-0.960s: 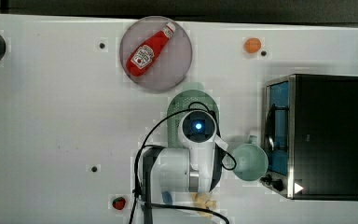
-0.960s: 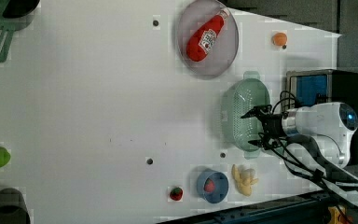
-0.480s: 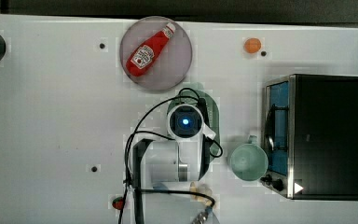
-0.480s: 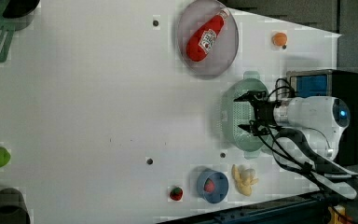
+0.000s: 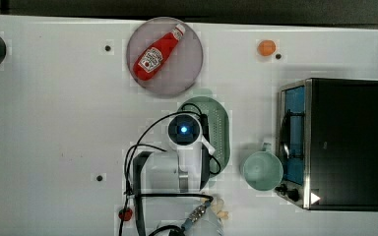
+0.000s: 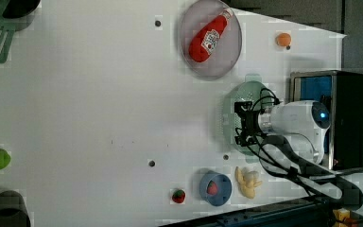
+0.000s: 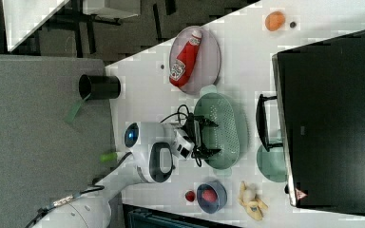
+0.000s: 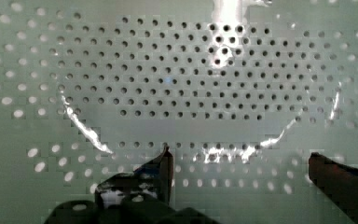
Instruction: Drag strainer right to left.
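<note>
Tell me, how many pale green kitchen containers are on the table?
2. The oval strainer lies below the end effector, between the ketchup plate and the mug. The round mug sits beside the black oven, on the top view's right of the strainer.

A white desk [image 5: 54, 123] filled most of the room I could see, evenly lit, with small dark holes dotted across its top. Past its far edge in the top view ran a dark strip of floor [image 5: 187, 7]. In the right view, a grey speckled panel [image 7: 38, 133] lay beside the desk, and dark frame legs [image 7: 119, 21] stood in shadow beyond it.
</note>
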`<action>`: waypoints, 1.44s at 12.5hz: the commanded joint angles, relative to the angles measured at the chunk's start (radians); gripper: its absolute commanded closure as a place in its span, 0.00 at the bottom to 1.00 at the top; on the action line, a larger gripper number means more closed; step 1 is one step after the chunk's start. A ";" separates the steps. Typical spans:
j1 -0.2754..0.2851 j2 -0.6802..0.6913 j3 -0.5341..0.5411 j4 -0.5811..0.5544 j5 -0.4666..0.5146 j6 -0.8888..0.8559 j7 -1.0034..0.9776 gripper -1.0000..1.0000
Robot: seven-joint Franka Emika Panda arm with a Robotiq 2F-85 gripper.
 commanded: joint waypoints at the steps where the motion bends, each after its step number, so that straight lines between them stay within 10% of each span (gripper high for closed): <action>1: 0.036 -0.032 0.007 0.005 0.005 0.000 0.060 0.00; 18: 0.319 0.032 0.125 0.128 0.206 -0.022 0.347 0.00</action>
